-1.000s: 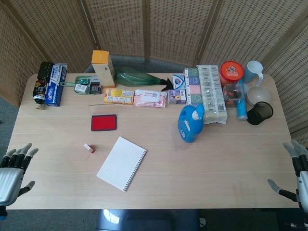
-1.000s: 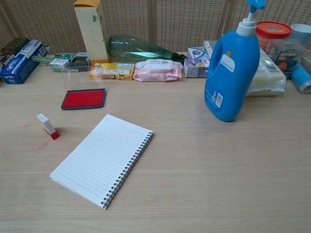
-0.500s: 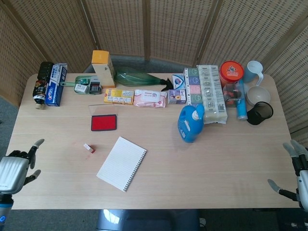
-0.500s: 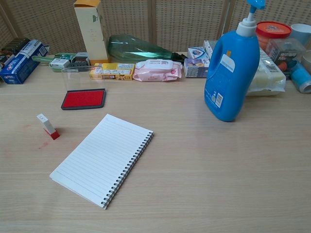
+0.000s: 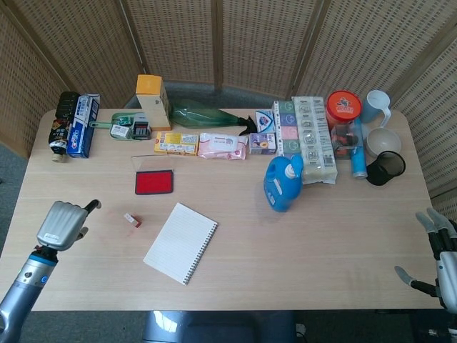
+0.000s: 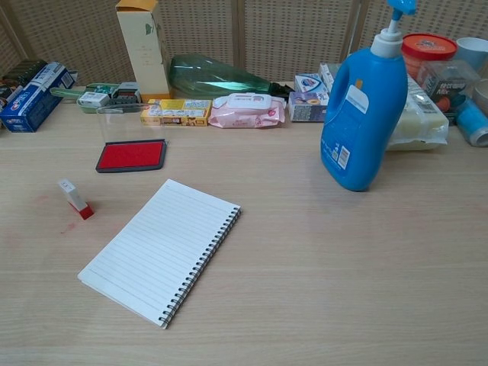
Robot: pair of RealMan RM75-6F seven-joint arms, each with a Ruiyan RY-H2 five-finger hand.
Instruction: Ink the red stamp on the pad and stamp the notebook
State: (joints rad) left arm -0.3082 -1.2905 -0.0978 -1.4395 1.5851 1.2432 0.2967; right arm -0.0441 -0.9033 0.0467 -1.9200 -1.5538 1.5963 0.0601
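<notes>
We had our left hand (image 5: 64, 223) over the counter (image 5: 321, 236), fingers curled in and holding nothing, near the one red stamp (image 5: 132, 219), likely to grasp it. One open ink pad (image 5: 154, 181) and one notebook (image 5: 181, 243) lay close by. Our right hand (image 5: 439, 261) waited, fingers spread wide.

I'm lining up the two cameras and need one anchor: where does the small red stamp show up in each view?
Head view: the red stamp lies left of centre, on the table between the left hand and the notebook.
Chest view: the stamp is at the left edge, left of the notebook.
Shared landmark: the red ink pad lies just beyond it in both views.
</notes>
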